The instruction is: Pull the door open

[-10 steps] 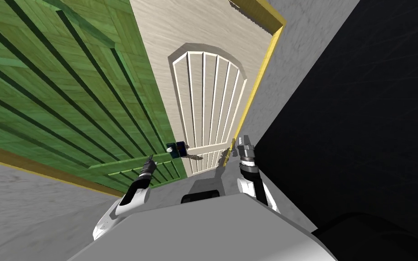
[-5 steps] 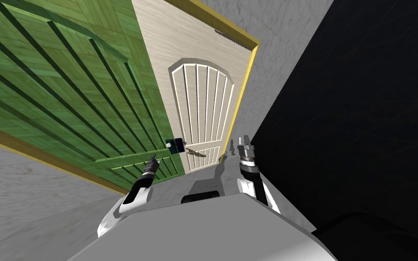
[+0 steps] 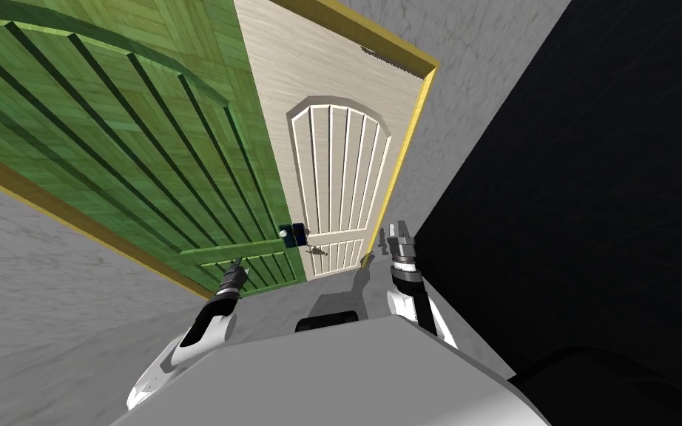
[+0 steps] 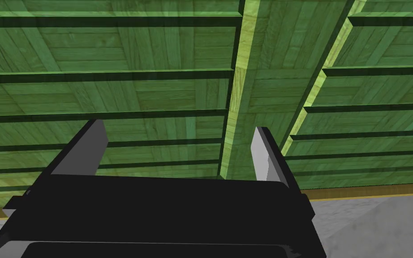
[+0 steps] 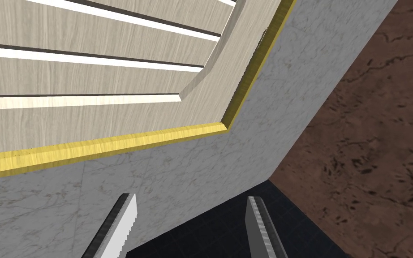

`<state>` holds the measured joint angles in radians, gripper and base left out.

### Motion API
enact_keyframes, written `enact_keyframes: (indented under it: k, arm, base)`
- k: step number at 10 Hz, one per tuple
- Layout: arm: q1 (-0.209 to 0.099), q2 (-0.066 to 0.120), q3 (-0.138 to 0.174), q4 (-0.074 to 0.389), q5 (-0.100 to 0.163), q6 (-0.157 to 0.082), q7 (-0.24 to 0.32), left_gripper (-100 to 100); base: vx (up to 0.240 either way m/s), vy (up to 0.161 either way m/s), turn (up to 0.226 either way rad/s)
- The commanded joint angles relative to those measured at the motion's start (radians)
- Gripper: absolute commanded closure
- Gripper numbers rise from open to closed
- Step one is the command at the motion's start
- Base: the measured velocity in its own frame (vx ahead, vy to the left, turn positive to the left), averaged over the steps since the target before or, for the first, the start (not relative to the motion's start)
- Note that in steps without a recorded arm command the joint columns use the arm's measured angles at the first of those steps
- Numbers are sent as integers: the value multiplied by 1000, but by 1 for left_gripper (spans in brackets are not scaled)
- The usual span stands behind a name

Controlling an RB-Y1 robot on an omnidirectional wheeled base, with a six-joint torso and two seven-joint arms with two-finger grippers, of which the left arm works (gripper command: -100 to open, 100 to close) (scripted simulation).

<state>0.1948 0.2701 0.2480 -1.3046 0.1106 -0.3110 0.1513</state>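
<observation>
Left gripper [image 4: 178,129], fingers apart and empty, has eased back from the green door [image 3: 110,148], its dark handle [image 3: 291,234] just beyond. Right gripper [image 5: 191,198], also spread, hangs by the yellow frame [image 5: 111,143]; the door appears only slightly ajar, the pull not yet done.

Standing here, I can read no text, label, brand, number or sign anywhere: the green door [image 3: 132,163], the pale panelled door [image 3: 339,185], the yellow frame [image 5: 111,144] and the grey wall [image 3: 36,296] all bear none.
</observation>
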Motion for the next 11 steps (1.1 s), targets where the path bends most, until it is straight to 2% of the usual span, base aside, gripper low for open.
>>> enact_keyframes:
  k: [1, 3, 6, 10, 11]
  arm:
    - [4, 10, 28, 11, 3, 9, -4, -100]
    - [-4, 9, 33, 15, 3, 11, -7, -100]
    - [-26, -3, 16, 11, 0, 10, -9, -100]
    - [-77, -35, -39, -8, -9, 6, -10, -100]
    - [-60, -27, -31, -15, -6, 7, -6, -100]
  base:
    - [66, 55, 108]
    - [137, 45, 3]
    - [170, -9, -67]
    - [223, -55, -168]
    - [106, -57, -39]
